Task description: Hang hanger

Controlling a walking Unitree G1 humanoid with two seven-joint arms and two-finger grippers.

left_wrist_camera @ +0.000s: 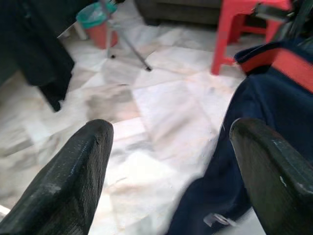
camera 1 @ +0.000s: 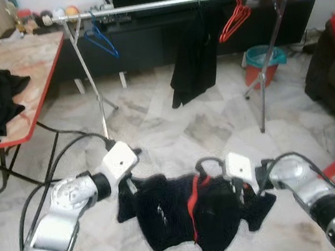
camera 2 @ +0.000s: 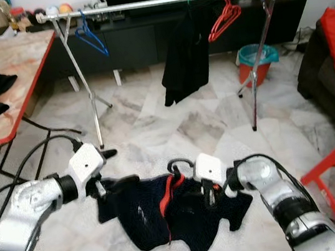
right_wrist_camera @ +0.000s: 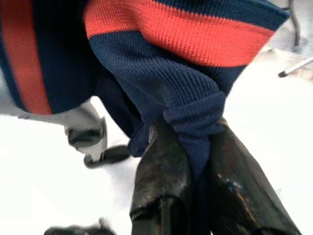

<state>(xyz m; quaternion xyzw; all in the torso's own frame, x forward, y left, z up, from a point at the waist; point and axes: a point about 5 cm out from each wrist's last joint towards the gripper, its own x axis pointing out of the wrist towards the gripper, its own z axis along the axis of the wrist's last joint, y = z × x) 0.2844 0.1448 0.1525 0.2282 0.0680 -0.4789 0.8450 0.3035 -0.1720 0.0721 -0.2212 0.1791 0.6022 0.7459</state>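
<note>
Now right tool (right_wrist_camera: 193, 161) pinching fold of navy knit sweater with red stripe (camera 1: 187, 214), tool's own cable looping in front of collar. Left tool (left_wrist_camera: 171, 166) gaping wide beside sweater's far edge, holding nothing. Silver clothes rail (camera 1: 174, 2) standing well apart ahead. Risk: knit slipping out of right tool while lifting, since grip is on cloth alone.

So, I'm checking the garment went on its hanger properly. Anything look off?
Yes. The navy sweater sags bunched between the grippers, not spread on a hanger. The right gripper pinches a fold; the left gripper is open beside it.
</note>
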